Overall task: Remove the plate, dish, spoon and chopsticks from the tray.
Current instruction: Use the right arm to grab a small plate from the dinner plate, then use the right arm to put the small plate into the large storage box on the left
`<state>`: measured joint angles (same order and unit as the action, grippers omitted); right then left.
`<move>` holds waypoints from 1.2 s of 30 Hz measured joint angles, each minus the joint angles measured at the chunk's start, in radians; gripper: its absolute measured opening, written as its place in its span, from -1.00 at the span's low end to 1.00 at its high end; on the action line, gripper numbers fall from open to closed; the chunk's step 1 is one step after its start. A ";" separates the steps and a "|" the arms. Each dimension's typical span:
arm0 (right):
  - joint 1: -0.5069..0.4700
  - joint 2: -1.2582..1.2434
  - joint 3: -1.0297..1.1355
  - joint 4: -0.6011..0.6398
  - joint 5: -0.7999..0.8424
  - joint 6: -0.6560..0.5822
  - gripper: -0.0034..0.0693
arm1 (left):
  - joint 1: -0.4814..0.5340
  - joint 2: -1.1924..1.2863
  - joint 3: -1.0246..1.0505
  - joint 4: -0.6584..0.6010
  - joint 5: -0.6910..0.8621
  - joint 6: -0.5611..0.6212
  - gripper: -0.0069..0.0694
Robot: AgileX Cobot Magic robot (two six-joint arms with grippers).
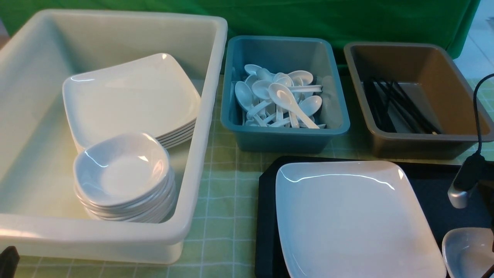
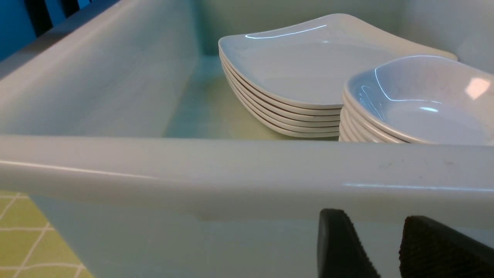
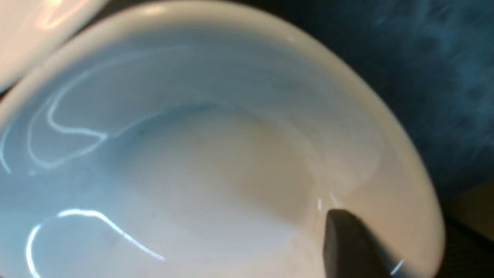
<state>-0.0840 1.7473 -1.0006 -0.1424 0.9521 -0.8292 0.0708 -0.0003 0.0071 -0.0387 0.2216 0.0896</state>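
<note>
The white square plate (image 1: 355, 220) lies on the black tray (image 1: 266, 216) at the front right. A small white dish (image 1: 469, 251) sits by the plate's right corner, cut off by the picture's edge. My right gripper (image 3: 389, 231) straddles the dish's (image 3: 200, 154) rim: one dark finger (image 3: 347, 239) rests on the inner wall, the other is hidden under the rim. My left gripper (image 2: 376, 216) is open and empty, just outside the cream tub's near wall (image 2: 247, 173). No spoon or chopsticks show on the tray.
The cream tub (image 1: 208, 116) holds a stack of square plates (image 1: 131, 96) and a stack of small dishes (image 1: 121, 170). Behind the tray, a teal tub (image 1: 285, 139) holds white spoons and a brown tub (image 1: 420, 144) holds black chopsticks. A green checked cloth (image 1: 224, 200) covers the table.
</note>
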 joint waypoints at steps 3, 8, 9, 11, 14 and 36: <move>0.000 -0.019 -0.001 0.000 0.027 0.000 -0.42 | 0.000 0.000 0.000 0.000 0.000 0.000 -0.23; 0.000 -0.070 -0.001 0.005 0.070 -0.001 -0.54 | 0.000 0.000 0.000 0.000 0.000 0.000 -0.23; 0.000 -0.076 -0.001 0.006 0.074 -0.001 -0.55 | 0.000 0.000 0.000 0.000 0.000 0.000 -0.23; 0.000 -0.127 -0.001 0.009 0.093 -0.001 -0.64 | 0.000 0.000 0.000 0.000 0.000 0.000 -0.23; 0.000 -0.170 -0.001 0.009 0.104 -0.001 -0.70 | 0.000 0.000 0.000 0.000 0.000 0.000 -0.23; 0.047 -0.443 -0.202 0.047 0.243 0.278 -0.82 | 0.000 0.000 0.000 0.000 0.000 0.000 -0.23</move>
<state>-0.0371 1.3047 -1.2029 -0.0952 1.1950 -0.5509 0.0708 -0.0003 0.0071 -0.0387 0.2216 0.0896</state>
